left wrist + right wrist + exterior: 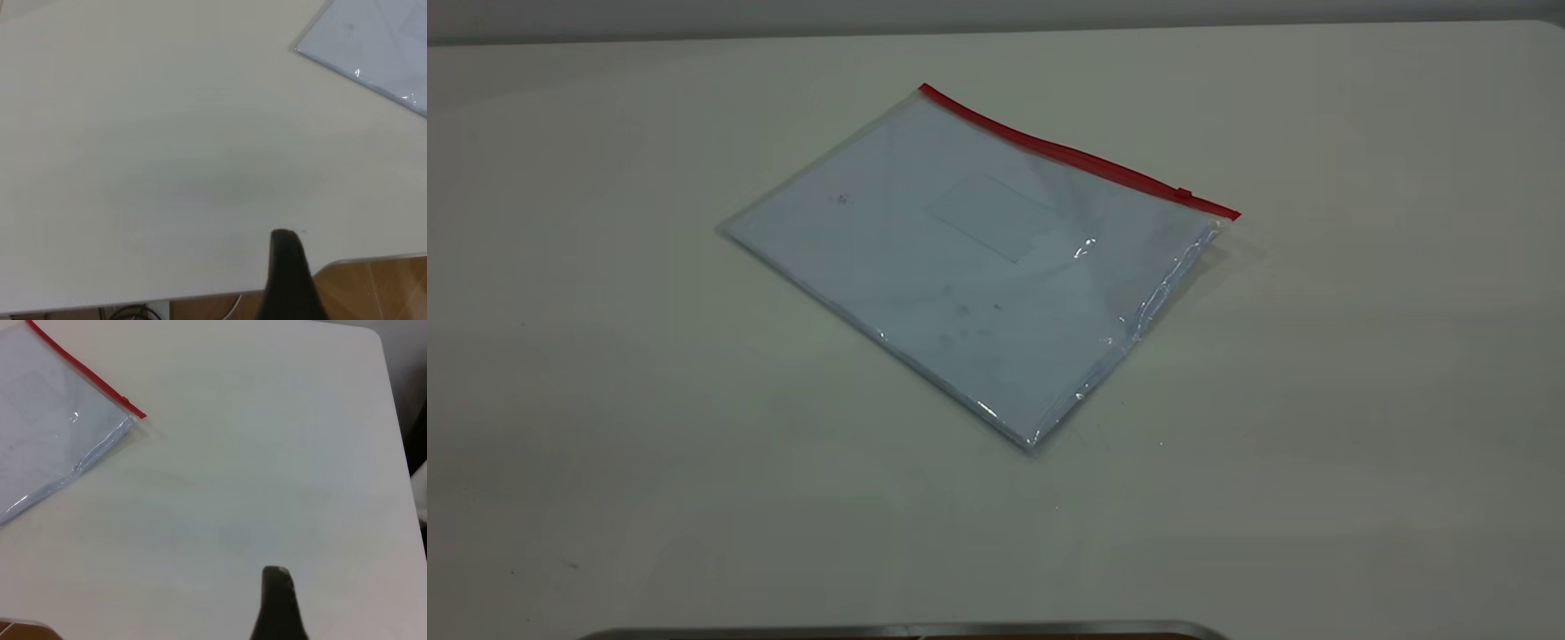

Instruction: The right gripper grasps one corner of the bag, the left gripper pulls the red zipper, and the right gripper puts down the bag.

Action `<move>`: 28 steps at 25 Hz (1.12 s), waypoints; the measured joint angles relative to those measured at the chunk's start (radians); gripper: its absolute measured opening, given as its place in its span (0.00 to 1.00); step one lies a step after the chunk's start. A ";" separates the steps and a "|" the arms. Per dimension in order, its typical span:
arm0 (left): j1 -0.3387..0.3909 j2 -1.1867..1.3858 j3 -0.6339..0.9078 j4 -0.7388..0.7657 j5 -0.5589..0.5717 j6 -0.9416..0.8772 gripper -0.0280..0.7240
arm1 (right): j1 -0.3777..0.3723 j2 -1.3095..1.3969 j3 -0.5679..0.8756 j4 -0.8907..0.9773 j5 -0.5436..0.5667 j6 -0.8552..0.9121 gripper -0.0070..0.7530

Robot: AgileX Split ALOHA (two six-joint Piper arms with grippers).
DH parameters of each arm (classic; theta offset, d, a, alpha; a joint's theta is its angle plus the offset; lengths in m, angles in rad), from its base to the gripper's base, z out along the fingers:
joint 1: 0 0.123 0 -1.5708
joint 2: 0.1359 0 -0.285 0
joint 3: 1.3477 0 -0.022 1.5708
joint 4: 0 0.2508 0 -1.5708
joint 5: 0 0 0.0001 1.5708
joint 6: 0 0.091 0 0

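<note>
The bag [978, 267] lies flat on the white table, clear plastic over pale blue sheets. Its red zipper [1067, 153] runs along the far long edge, with the small slider tab [1184, 193] close to the right-hand corner of the bag [1227, 215]. Neither arm shows in the exterior view. In the right wrist view my right gripper [275, 572] is open, with only one finger showing as a black wedge, over bare table, well away from the bag [47, 433], zipper [80, 367] and corner [139, 416]. My left gripper [285, 235] looks the same, near the table's edge, far from the bag [373, 47].
Wide bare tabletop [694, 444] surrounds the bag on every side. A metal-edged cut-out in the table shows at the near edge of the exterior view. The left wrist view shows the table edge with wooden floor [373, 287] and cables [133, 312] beyond.
</note>
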 joint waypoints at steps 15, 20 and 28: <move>0.000 0.177 -0.097 0.028 -0.059 -0.126 0.81 | 0.000 0.003 -0.019 0.049 0.000 0.049 0.78; 0.000 0.493 -0.254 0.028 -0.124 -0.136 0.81 | 0.000 0.132 -0.131 0.080 -0.013 0.060 0.78; 0.000 0.991 -0.462 -0.033 -0.302 -0.125 0.81 | 0.000 0.485 -0.201 0.212 -0.046 -0.016 0.78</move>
